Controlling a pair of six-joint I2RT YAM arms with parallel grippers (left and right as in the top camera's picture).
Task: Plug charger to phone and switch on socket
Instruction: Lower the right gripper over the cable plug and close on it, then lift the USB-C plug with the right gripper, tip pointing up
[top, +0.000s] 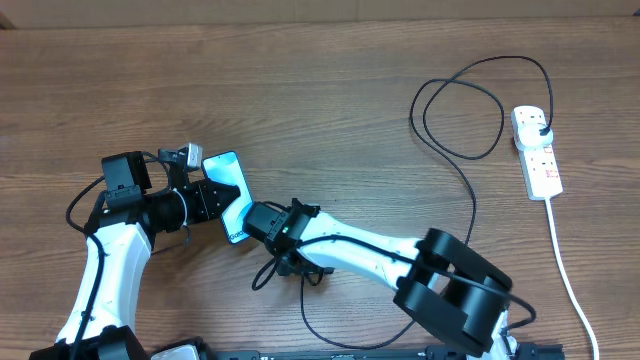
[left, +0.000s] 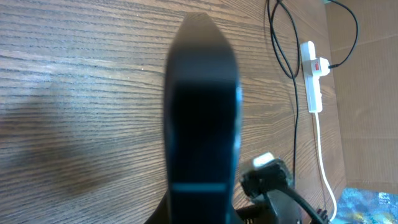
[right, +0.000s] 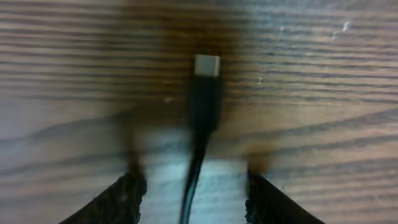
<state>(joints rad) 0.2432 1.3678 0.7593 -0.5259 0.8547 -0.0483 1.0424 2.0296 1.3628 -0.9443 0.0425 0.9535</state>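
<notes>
Overhead, phone: the phone (top: 226, 166) is on the left part of the counter (top: 320, 80). It is tilted and looks lifted a bit.
Overhead, left jaws: clamped on the phone's front and back at one long edge, near the middle. That leaves both short ends free.
Overhead, which way the phone points: its long side runs from far-left to near-right. The short end with dark letters faces the right jaws. I think the plug hole is at that end.
Overhead, right jaws: just beside that short end. I cannot tell if they touch it.
Overhead, charger: the charger (top: 470, 190) is a thin black cord. It loops over the counter from the socket (top: 537, 152) at the right to the right arm (top: 380, 255). Its white plug sits in the socket's far end.
Left wrist, phone: a big dark blur seen from its edge, pointing away from the camera.
Left wrist, socket: a white strip with a red switch, well apart from the phone.
Right wrist, tip: the tip (right: 207, 65) sticks straight out ahead, over bare wood. No phone shows here.
Right wrist, right jaws: the cord lies between them, but they are open and not yet clamped on it.
Why held so: one arm seems to steady the phone while the other is about to pick up the cord.
Left to do: I think the tip is not in yet, and the switch is not pressed.
</notes>
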